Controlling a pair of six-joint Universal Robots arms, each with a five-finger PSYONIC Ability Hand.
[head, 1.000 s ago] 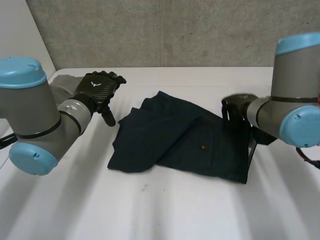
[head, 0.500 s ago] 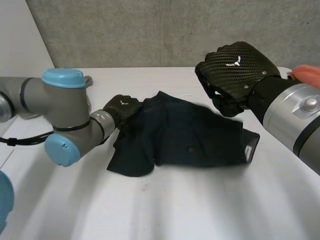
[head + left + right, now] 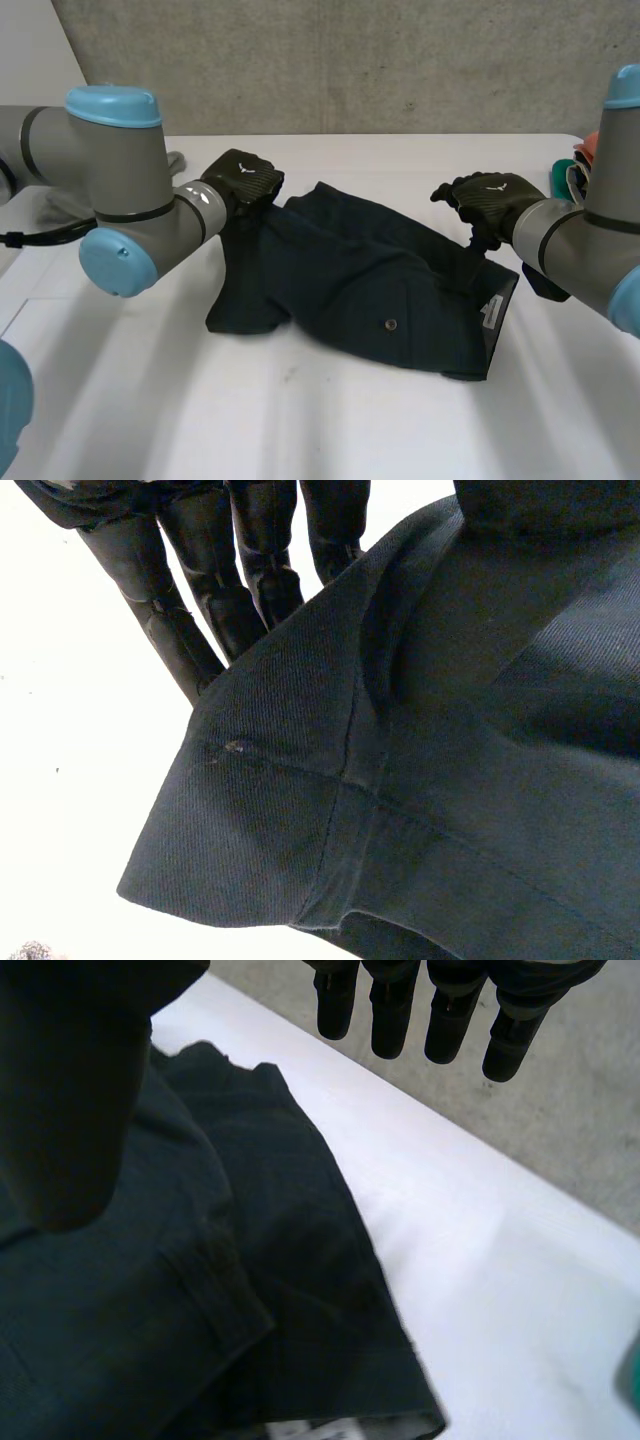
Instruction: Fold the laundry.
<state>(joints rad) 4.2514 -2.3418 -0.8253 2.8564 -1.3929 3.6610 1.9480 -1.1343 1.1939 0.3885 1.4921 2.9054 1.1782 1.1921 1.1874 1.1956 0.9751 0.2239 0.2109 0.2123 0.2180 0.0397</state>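
A dark navy garment [image 3: 360,280] lies crumpled in the middle of the white table [image 3: 300,420], with a button [image 3: 391,324] and a white label [image 3: 489,310] showing. My left hand [image 3: 243,178] is at its far left edge. In the left wrist view its fingers [image 3: 215,590] run behind a raised fold of the garment [image 3: 450,780], pinching it. My right hand [image 3: 490,198] hovers over the garment's right end. In the right wrist view its fingers [image 3: 390,1010] are straight and spread above the cloth [image 3: 150,1300], holding nothing.
A grey cloth [image 3: 172,160] lies behind the left arm at the back left. Orange and teal items [image 3: 578,165] sit at the table's right edge. A concrete wall [image 3: 350,60] runs along the back of the table.
My left hand came from off the cloth to its far left edge and closed on it. My right hand rose, opened and now hovers over the right end. The garment shifted.
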